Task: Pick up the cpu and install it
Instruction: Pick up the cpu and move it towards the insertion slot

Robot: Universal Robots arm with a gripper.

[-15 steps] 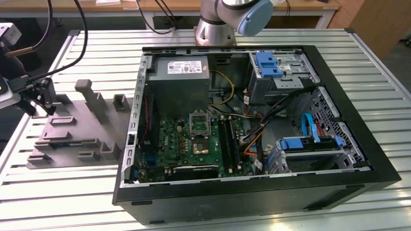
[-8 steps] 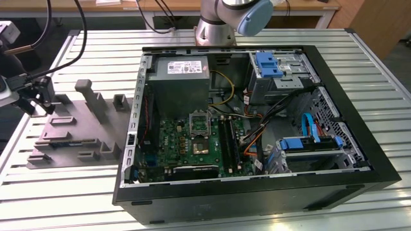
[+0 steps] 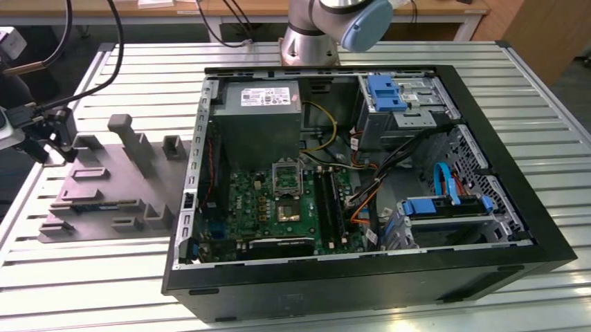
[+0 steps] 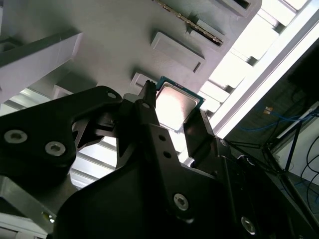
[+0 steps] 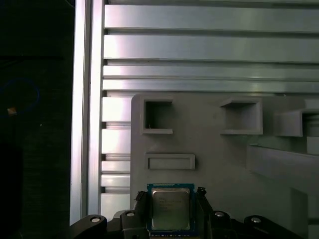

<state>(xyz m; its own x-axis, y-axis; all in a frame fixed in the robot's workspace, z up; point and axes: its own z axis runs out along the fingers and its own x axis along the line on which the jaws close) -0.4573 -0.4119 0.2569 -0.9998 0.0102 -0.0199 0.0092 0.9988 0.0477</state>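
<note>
1. The case [image 3: 369, 280] lies open on the slatted surface [image 3: 93, 277]. It holds a green board [image 3: 268, 207] with a dark, silver-framed socket [image 3: 288, 207], a grey box [image 3: 263, 131], loose cables [image 3: 388, 166] and a blue-tabbed drive cage [image 3: 443, 207].
2. I cannot tell what sits in the socket's dark middle.
3. The grey tray [image 3: 102, 180] [image 5: 224, 169] [image 4: 114, 40] rests on the same surface, just beside the case on the exterior view's left. It is moulded into pockets, slots and upright posts. A thin dark strip [image 4: 192, 22] lies in one of its slots.
4. In the exterior view the end effector [image 3: 46, 135] hangs over the tray's outer end, at the exterior view's left and well apart from the case.
5. In both wrist views the cpu [image 5: 170, 211] [image 4: 175, 105] sits between the fingers [image 5: 201, 199] [image 4: 149, 112] of the end effector [image 5: 171, 194] [image 4: 173, 102]. The end effector is closed on the cpu and grips it by two opposite edges.
6. The cpu's silvery lid, edged in green, faces the cameras. The cpu hangs over the tray near its corner and appears lifted off it.
7. In the first wrist view a shallow rectangular recess of the tray lies just beyond the cpu, and two square pockets lie farther on.
8. The box carries a white label [image 3: 270, 98], and its print is too small to read. The cpu's lid bears faint lines of print that are not legible.
</note>
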